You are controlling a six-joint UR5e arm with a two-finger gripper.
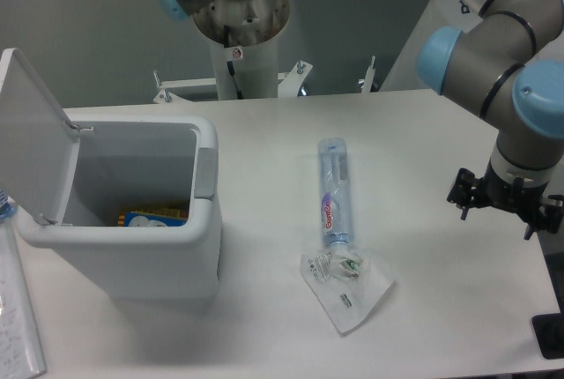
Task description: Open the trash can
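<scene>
Spread wide and grasping nothing, the gripper [504, 207] hangs at the right edge of the white tabletop [423, 141], its dark fingers [462, 192] splayed apart and pointing down. It touches no object; the fingertips are well above the tabletop surface.

Well apart from it, on the left side of the tabletop, stands the trash can [132, 220], a boxy white bin with rounded corners. Its flat lid [31, 137] is swung up and back on the hinge at the left, leaving the mouth fully open. A grey tab [205, 172] sits on the right rim. Inside, at the bottom, lies something blue and yellow [154, 217].

Between bin and gripper, a clear plastic bottle [334, 190] lies on its side, with a crumpled clear wrapper [346, 286] touching its near end.
</scene>
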